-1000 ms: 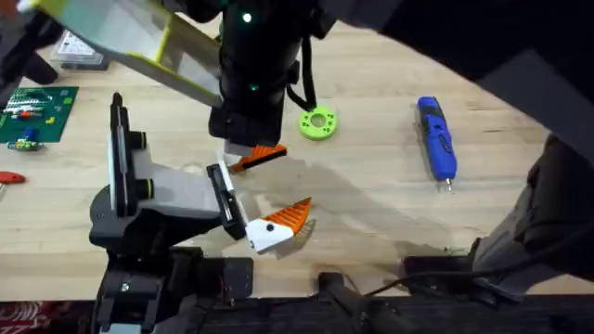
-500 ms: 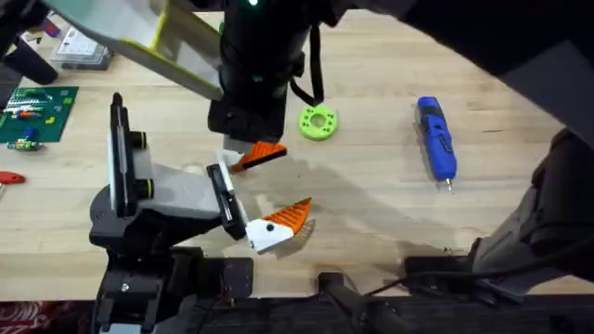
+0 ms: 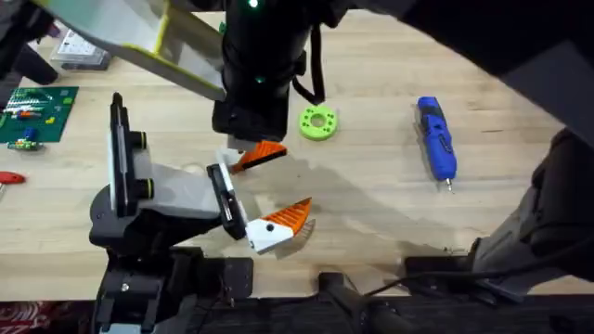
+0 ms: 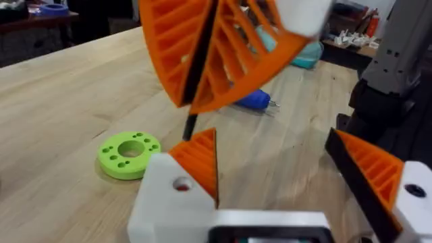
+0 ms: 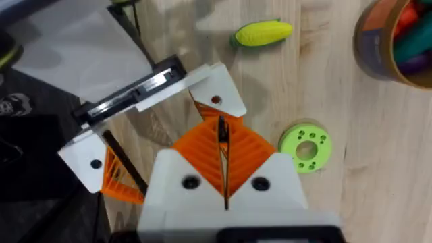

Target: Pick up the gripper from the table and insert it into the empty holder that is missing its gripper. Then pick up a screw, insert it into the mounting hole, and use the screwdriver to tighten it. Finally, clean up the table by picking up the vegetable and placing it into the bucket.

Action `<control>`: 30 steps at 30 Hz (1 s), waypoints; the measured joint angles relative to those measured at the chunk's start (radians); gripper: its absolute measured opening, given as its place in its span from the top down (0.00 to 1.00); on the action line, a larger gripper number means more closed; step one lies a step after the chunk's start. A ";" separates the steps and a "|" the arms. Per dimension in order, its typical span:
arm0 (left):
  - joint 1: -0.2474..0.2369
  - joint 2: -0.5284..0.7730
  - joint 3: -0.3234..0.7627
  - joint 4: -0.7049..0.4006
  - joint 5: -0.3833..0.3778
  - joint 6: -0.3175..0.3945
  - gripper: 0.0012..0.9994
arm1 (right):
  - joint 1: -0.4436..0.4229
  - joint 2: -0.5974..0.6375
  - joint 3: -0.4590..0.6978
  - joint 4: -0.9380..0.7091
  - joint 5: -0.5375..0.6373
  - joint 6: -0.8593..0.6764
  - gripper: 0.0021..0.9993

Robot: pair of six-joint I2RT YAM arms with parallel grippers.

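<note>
One holder [image 3: 167, 195], a rounded grey-white body with black plates and a yellow-green ring, was the end of the left arm, held over the near left of the pale, grained wooden surface [image 3: 371, 195]. Two orange ridged wedges on white blocks stood at its front end. One of them, the gripper [image 5: 214, 91], sat against a black plate right under the right arm. The second wedge [image 3: 277, 224] was nearer the front edge. Whether the gripper was fully seated could not be told.

The right gripper [image 5: 221, 125] hung over that end of the holder. Its two white fingers were pressed together, the orange ribbed pads meeting on one thin dark rod [image 4: 190, 126]. The rod pointed down just above the gripper's orange tip.

In the left wrist view the left gripper [image 4: 270, 142] had its two fingers spread wide with nothing between them.

One lime-green ring [image 3: 317, 122], flat and pierced with small holes, lay just beyond the right arm. One blue pen-shaped screwdriver [image 3: 436, 139] with black bands and a thin metal tip lay well apart to the right.

In the right wrist view one yellow, corn-shaped vegetable [image 5: 263, 32] lay on the wood. One round brown bucket [image 5: 368, 47] nearby held several coloured pieces.
</note>
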 joint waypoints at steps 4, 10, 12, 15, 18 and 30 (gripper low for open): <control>0.000 0.000 0.000 0.000 0.000 0.000 0.01 | 0.000 0.000 0.000 0.003 0.001 0.000 0.99; 0.000 0.000 0.000 0.000 0.000 0.000 0.01 | 0.005 0.000 0.000 0.004 0.003 0.000 0.99; 0.000 0.000 0.000 0.000 0.000 0.000 0.01 | 0.006 0.000 0.000 0.004 0.003 0.000 0.99; 0.000 0.000 0.000 0.000 0.000 0.000 0.01 | 0.006 0.006 0.001 0.004 0.003 0.000 0.99; 0.000 0.000 0.000 0.000 0.000 0.000 0.01 | 0.006 0.020 0.002 0.004 0.003 0.000 0.99; 0.000 0.000 0.000 0.000 0.000 0.000 0.01 | 0.006 0.063 0.002 -0.001 0.003 0.000 0.99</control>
